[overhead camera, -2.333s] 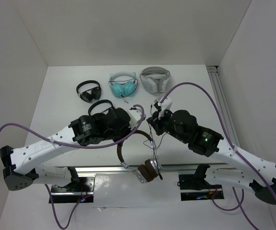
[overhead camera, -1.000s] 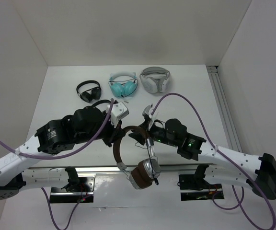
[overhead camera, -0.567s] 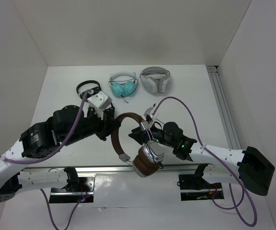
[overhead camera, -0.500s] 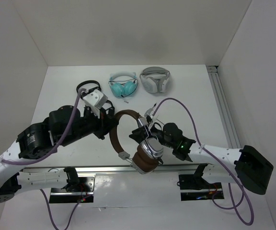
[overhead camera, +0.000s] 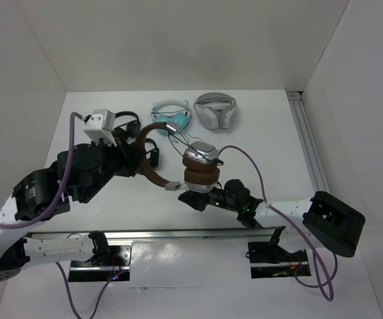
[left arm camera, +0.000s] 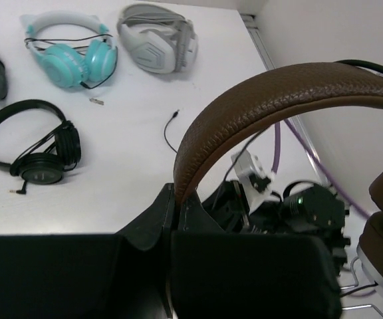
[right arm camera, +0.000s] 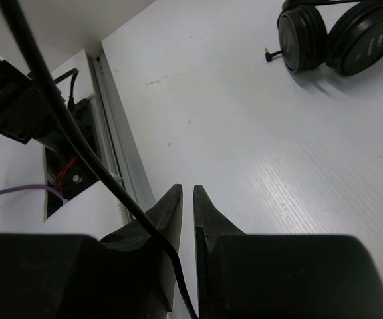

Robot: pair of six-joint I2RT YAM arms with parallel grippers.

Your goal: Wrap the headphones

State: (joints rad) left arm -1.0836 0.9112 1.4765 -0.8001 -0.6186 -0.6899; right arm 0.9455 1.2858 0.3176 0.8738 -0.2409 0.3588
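The headphones hang in the air over the table's middle. Their brown headband (overhead camera: pixel 150 163) is clamped in my left gripper (overhead camera: pixel 146 156), and the silver earcups with brown pads (overhead camera: pixel 201 167) hang to its right. In the left wrist view my left gripper (left arm camera: pixel 176 194) is shut on the headband (left arm camera: pixel 278 93). My right gripper (overhead camera: pixel 190 197) sits low, just under the earcups. In the right wrist view its jaws (right arm camera: pixel 186 191) are nearly together, and the thin black cable (right arm camera: pixel 78 143) crosses the left finger and runs into the gap at their base.
Teal headphones (overhead camera: pixel 173 119) and white-grey headphones (overhead camera: pixel 215 109) lie at the back. Black headphones (overhead camera: pixel 128 123) are partly hidden behind my left arm, and another black pair (left arm camera: pixel 35 149) lies below it. A loose cable end (left arm camera: pixel 171 129) lies on the table. A rail (overhead camera: pixel 308 146) runs along the right.
My left gripper has lifted the headphones and swung them back and left, so the earcups now hang further back. My right gripper has dropped low under them.
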